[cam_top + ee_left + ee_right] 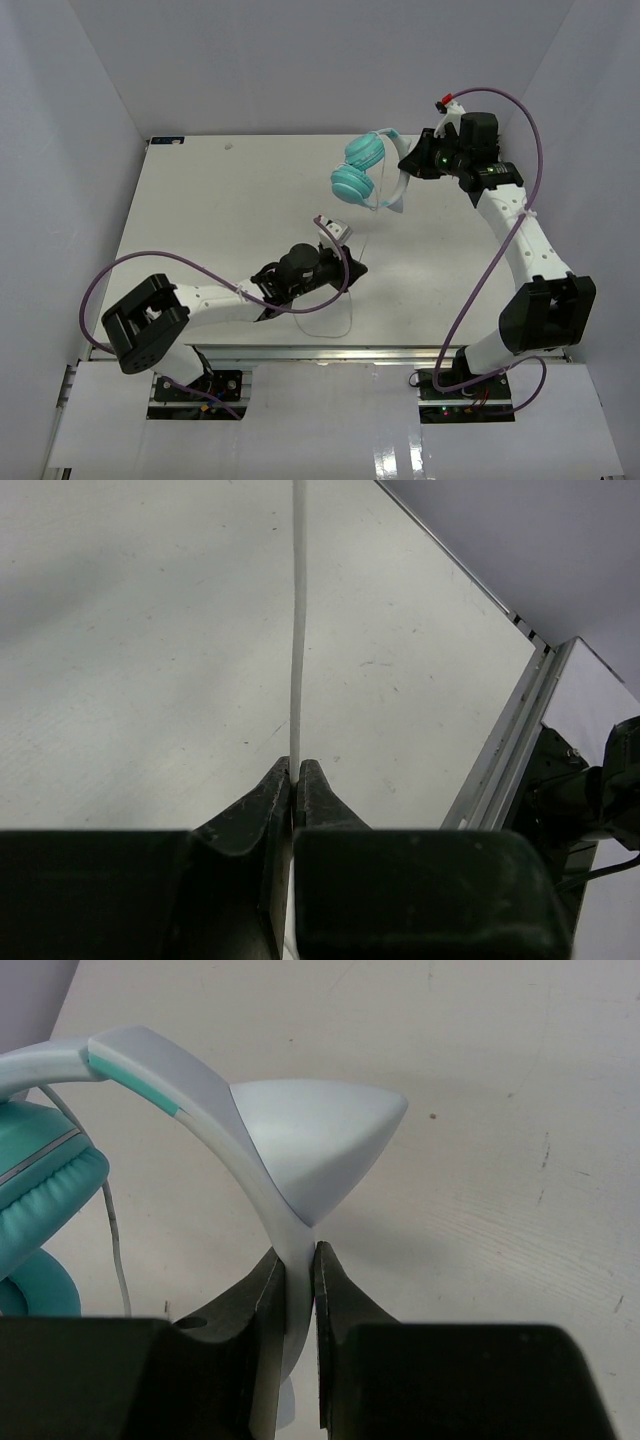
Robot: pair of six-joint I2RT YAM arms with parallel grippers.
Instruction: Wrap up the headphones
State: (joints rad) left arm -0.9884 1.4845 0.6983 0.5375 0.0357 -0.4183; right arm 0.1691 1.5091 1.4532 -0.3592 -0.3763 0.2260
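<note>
The teal headphones hang above the far middle of the table. My right gripper is shut on their pale blue headband, with a teal earcup at the left of the right wrist view. The thin whitish cord runs down from the earcups to my left gripper, which is shut on it near the table's middle. In the left wrist view the cord rises straight up from between the closed fingertips. A slack loop of cord lies by the front edge.
The white table is walled by pale panels on three sides. A metal rail runs along the front edge near the right arm's base. Purple arm cables loop beside both arms.
</note>
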